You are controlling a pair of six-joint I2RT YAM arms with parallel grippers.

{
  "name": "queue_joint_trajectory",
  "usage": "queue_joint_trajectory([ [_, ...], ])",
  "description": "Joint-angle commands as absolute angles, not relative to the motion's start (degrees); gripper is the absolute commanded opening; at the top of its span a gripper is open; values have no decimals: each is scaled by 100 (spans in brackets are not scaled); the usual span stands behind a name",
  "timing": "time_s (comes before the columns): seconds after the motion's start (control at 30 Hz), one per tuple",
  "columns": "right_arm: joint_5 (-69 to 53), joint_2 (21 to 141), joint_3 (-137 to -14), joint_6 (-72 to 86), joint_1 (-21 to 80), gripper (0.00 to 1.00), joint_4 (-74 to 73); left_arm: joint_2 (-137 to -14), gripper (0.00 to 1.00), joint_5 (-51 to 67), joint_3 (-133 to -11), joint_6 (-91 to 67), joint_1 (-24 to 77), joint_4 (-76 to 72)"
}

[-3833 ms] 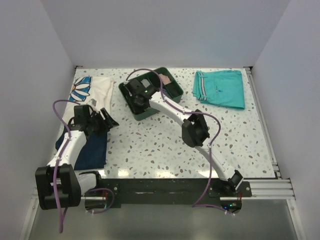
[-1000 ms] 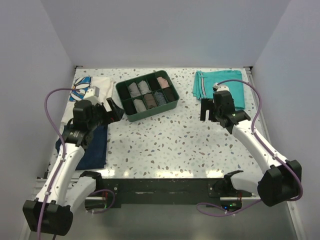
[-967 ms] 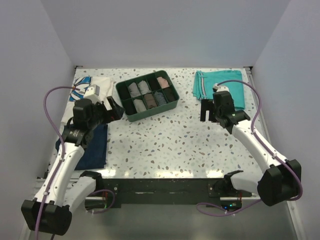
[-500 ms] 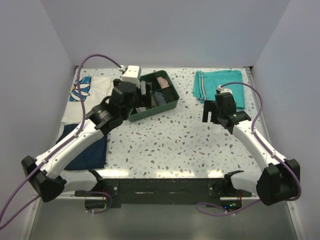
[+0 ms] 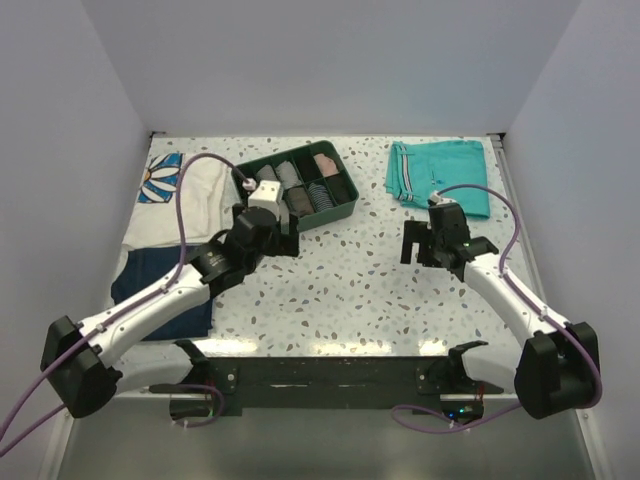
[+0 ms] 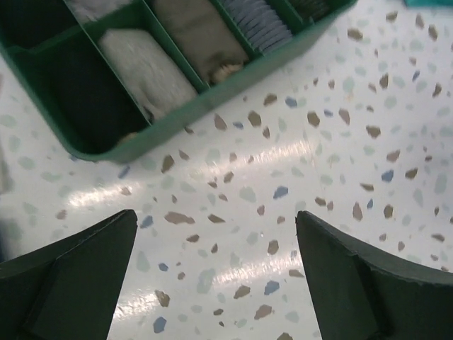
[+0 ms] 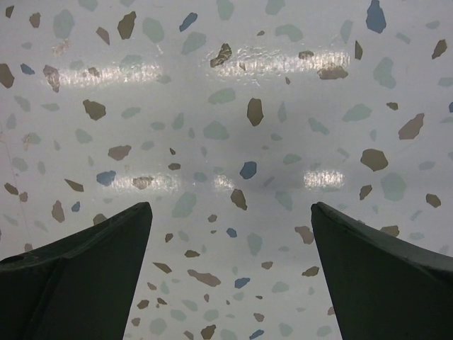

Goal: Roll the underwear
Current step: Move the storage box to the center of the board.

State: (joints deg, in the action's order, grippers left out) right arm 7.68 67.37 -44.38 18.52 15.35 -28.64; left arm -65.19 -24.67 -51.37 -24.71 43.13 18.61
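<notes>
From above, the left arm's wrist hides the near-left end of the green tray point(image 5: 345, 208). Only the left wrist camera looks into it. There, a dark bundle with a sliver of beige at its near end fills the compartment closest to the tray's corner, and we take it for the underwear point(image 6: 92, 106).

The next compartments hold a whitish roll point(image 6: 145, 74), a grey-brown roll point(image 6: 198, 32) and a blue striped roll point(image 6: 262, 18).

The left gripper point(image 6: 216, 234) hangs over bare bench just off the tray wall, its jaws spread wide and holding nothing. The right gripper point(image 7: 231, 227) sees only speckled bench point(image 5: 340, 290), its jaws also wide apart and empty.

The bench is white terrazzo, glossy under the lights, with plain pale walls on three sides.

The tray sits toward the far edge, left of middle. Teal shorts point(image 5: 440, 178) lie in the far right corner, a white floral garment point(image 5: 180, 190) in the far left corner, and a navy garment point(image 5: 165, 290) along the left edge.
</notes>
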Motion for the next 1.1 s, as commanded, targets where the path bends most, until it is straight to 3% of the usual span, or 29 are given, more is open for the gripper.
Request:
queue_joint_trajectory([
  [0.0,457,6636,-4360,1995,1521,99,-2681,-7021,100,-1205,-4606,-2813,4263,776],
  [0.2,615,6530,-4342,1986,1521,99,-2654,-8041,100,-941,-4790,-2575,4088,143],
  [0.4,747,6565,-4298,1978,1521,99,-2593,-8534,100,-247,-4737,-2452,3095,-588],
  [0.77,1792,6460,-4034,1969,1521,99,-1987,-9413,100,-1126,-5159,-1371,2286,-1133],
  [0.93,1828,6539,-4078,2013,1521,99,-1890,-8985,100,-239,-5107,-1512,1679,-1151],
  [1.07,2160,6522,-3903,1952,1521,99,-1618,-8105,100,-377,-4642,-1442,1679,-1239],
])
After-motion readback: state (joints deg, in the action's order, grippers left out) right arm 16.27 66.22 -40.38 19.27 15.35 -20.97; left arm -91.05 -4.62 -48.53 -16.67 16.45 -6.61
